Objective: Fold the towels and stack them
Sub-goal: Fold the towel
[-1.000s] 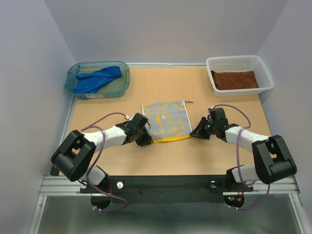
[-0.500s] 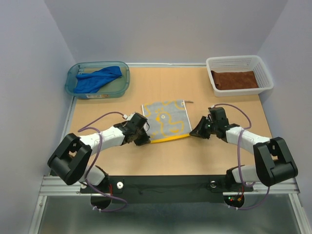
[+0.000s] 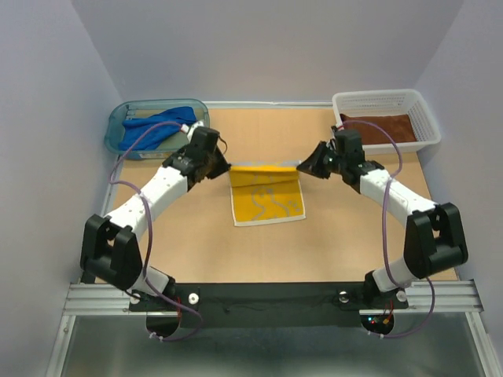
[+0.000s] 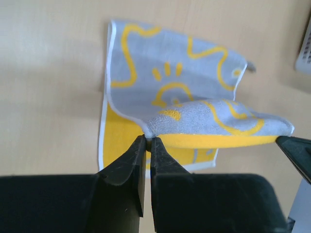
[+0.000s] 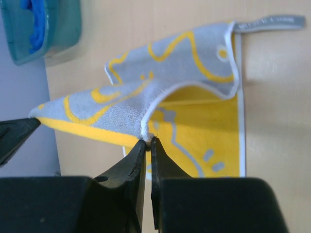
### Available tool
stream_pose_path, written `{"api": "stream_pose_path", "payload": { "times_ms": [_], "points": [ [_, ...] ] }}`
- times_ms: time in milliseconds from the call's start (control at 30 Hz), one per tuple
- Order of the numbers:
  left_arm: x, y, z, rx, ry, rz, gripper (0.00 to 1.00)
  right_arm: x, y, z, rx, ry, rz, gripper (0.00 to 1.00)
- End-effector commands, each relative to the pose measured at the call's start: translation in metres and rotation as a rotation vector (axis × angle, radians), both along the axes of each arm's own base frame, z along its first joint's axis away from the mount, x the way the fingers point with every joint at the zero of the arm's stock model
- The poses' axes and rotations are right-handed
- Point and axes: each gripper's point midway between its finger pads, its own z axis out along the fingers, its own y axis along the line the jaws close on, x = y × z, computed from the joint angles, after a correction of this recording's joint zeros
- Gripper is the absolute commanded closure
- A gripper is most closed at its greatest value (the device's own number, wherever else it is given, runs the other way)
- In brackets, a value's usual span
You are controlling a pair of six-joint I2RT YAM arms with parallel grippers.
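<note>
The table (image 3: pixel 346 236) is a plain tan board, matte and unmarked, boxed in on three sides by pale lilac-grey walls (image 3: pixel 267 47), with a black rail (image 3: pixel 267 300) along the near edge where the arm bases sit.

The yellow towel (image 3: pixel 267 196) is near the middle of the board. One edge is lifted and stretched between the two arms above its far side, while the rest slopes down to the wood (from above, the plain yellow side with grey figures faces up). The wrist views show the grey face with yellow outlines on the raised fold.

The left gripper (image 4: pixel 148 141) has its jaws pressed on one corner of that raised edge. The right gripper (image 5: pixel 148 141) pinches the other corner the same way.

At the far left corner stands a teal tub (image 3: pixel 118 133) holding the crumpled blue towel (image 3: pixel 157 129). At the far right, a white basket (image 3: pixel 377 99) holds the brown towel (image 3: pixel 381 128), laid flat.
</note>
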Motion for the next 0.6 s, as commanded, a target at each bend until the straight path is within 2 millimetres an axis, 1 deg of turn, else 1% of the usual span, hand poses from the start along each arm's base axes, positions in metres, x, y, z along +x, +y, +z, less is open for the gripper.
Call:
{"api": "stream_pose_path", "payload": {
  "times_ms": [0, 33, 100, 133, 167, 200, 233, 267, 300, 333, 367, 400, 433, 567],
  "points": [
    [0.052, 0.013, 0.043, 0.079, -0.124, -0.034, 1.0, 0.067, 0.002, 0.048, -0.027, -0.154, -0.038, 1.0],
    [0.068, 0.019, 0.037, 0.096, -0.109, -0.023, 1.0, 0.078, 0.002, 0.054, -0.03, -0.173, -0.045, 0.99],
    [0.089, 0.019, 0.05, 0.11, -0.146, -0.048, 1.0, 0.1, -0.002, 0.064, -0.035, -0.203, -0.061, 0.99],
    [0.109, 0.019, 0.057, 0.112, -0.17, -0.042, 1.0, 0.117, -0.001, 0.075, -0.035, -0.233, -0.067, 1.0],
    [0.118, 0.02, 0.06, 0.113, -0.179, -0.042, 1.0, 0.127, -0.002, 0.081, -0.041, -0.254, -0.077, 0.99],
    [0.131, 0.017, 0.077, 0.098, -0.221, -0.061, 1.0, 0.137, -0.006, 0.084, -0.063, -0.276, -0.089, 0.99],
    [0.141, 0.016, 0.067, 0.103, -0.204, -0.066, 1.0, 0.151, -0.006, 0.09, -0.07, -0.3, -0.093, 0.99],
    [0.152, 0.018, 0.077, 0.099, -0.235, -0.06, 1.0, 0.159, -0.009, 0.091, -0.085, -0.316, -0.096, 0.99],
    [0.158, 0.018, 0.077, 0.094, -0.242, -0.062, 1.0, 0.164, -0.01, 0.094, -0.09, -0.328, -0.094, 1.0],
    [0.167, 0.016, 0.074, 0.078, -0.243, -0.08, 1.0, 0.175, -0.011, 0.094, -0.106, -0.345, -0.094, 1.0],
    [0.168, 0.015, 0.068, 0.081, -0.232, -0.081, 1.0, 0.176, -0.011, 0.088, -0.109, -0.335, -0.093, 1.0],
    [0.174, 0.017, 0.068, 0.078, -0.24, -0.079, 1.0, 0.182, -0.013, 0.092, -0.119, -0.354, -0.09, 0.99],
    [0.179, 0.017, 0.065, 0.079, -0.241, -0.085, 1.0, 0.186, -0.014, 0.093, -0.128, -0.362, -0.092, 1.0],
    [0.188, 0.021, 0.067, 0.078, -0.267, -0.079, 1.0, 0.197, -0.015, 0.091, -0.14, -0.376, -0.083, 1.0]
  ]
}}
